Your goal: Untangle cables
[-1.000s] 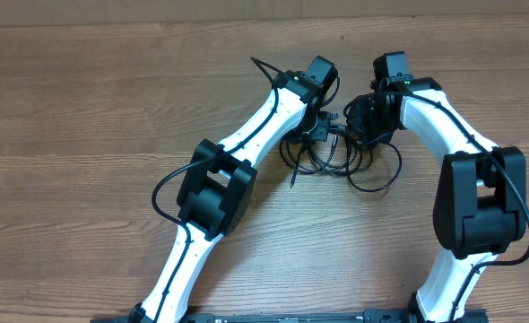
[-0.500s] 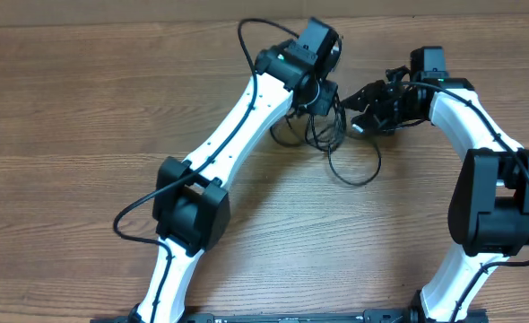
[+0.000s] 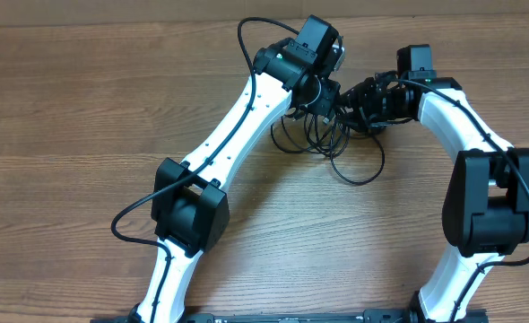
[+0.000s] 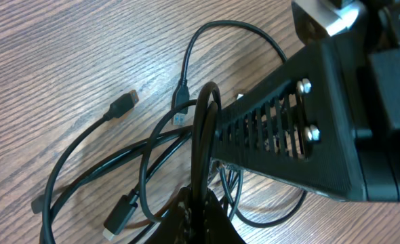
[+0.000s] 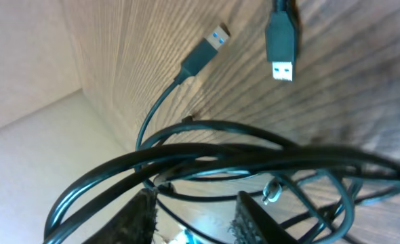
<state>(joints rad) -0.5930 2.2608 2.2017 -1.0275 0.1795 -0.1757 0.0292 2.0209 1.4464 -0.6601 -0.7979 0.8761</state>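
The cables [image 3: 315,135] are thin black cords in a loose tangle on the wooden table, partly lifted. My left gripper [image 3: 325,93] is shut on a cable loop [image 4: 204,129] that rises straight up from its fingertips [image 4: 203,218]; plug ends [image 4: 123,103] lie on the wood below. My right gripper [image 3: 354,104] sits close beside the left one. Its fingers [image 5: 143,218] stand apart, and several cable strands [image 5: 207,159] cross just in front of them. Two USB plugs [image 5: 281,47] show beyond them.
The right gripper's black slotted body [image 4: 302,129] fills the right side of the left wrist view, right against the held loop. A larger cable loop [image 3: 359,182] lies on the table [image 3: 85,108] nearer the arm bases.
The left gripper lifted the bundle almost straight up and now holds still. The right gripper let go, drew off to the right, then moved back left against the cables with jaws apart.
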